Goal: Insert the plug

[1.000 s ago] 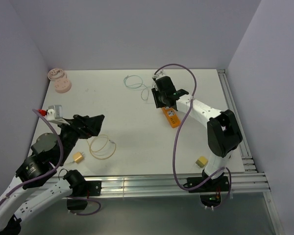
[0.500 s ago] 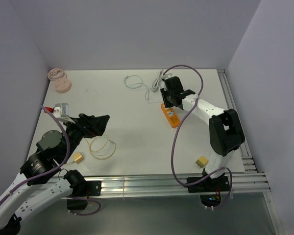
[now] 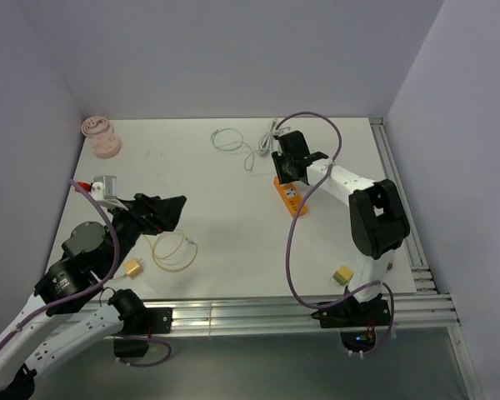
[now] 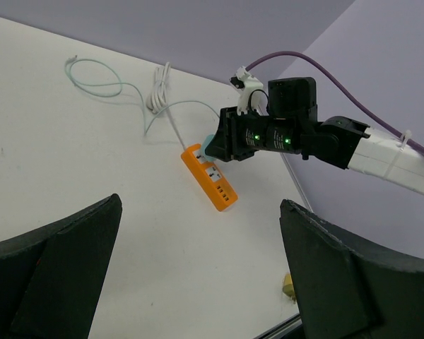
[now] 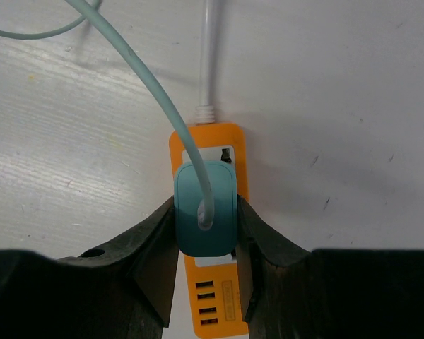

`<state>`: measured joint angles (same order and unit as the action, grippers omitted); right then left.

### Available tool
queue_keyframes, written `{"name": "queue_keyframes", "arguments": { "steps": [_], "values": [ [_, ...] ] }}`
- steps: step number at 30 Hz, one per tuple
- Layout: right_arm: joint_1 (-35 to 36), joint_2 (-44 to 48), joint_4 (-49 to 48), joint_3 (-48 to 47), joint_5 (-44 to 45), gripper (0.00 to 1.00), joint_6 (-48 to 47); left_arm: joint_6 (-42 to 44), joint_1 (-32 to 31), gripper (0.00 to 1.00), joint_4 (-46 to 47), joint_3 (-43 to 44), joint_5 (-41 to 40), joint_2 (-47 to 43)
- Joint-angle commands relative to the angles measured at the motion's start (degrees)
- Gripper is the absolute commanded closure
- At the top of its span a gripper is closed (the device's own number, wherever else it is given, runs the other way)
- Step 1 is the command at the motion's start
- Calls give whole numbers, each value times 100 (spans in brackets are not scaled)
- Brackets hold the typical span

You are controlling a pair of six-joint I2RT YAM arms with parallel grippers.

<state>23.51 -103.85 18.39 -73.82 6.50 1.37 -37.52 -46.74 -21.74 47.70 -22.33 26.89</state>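
An orange power strip (image 5: 215, 296) lies flat on the white table, its white cord running away at the top. My right gripper (image 5: 205, 215) is shut on a teal plug (image 5: 205, 205), whose pale cable (image 5: 138, 60) curves off to the upper left. The plug sits over the strip's sockets; whether its pins are in cannot be told. From above, the right gripper (image 3: 288, 169) covers the far end of the strip (image 3: 292, 199). My left gripper (image 3: 168, 210) hangs open over the table's left part, well away; its view shows the strip (image 4: 210, 178) far ahead.
A yellow adapter (image 3: 132, 267) with a looped yellow cable (image 3: 172, 250) lies near the front left. Another yellow block (image 3: 342, 274) sits at the front right. A pink round object (image 3: 102, 138) rests in the back left corner. Walls close the table on three sides.
The right gripper has moved slightly right and down towards the strip with the plug. The left arm shifted a little right and up early, then held still.
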Motion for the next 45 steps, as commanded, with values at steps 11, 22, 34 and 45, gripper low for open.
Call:
{"name": "queue_keyframes", "arguments": {
  "steps": [11, 22, 34, 45],
  "values": [
    [-127, -188, -336, -291, 44, 100, -75, 131, -19, 1, 126, 178, -26, -35],
    [-206, -381, -328, -326, 123, 100, -84, 140, -19, 1, 73, 195, -35, -61],
    [-250, -635, 409, -545, 193, 100, 30, 113, -11, 1, 11, 161, -44, -167],
    [-241, -697, 1157, -45, 246, 100, 645, 43, -19, 1, 170, 11, 97, -97]
  ]
}}
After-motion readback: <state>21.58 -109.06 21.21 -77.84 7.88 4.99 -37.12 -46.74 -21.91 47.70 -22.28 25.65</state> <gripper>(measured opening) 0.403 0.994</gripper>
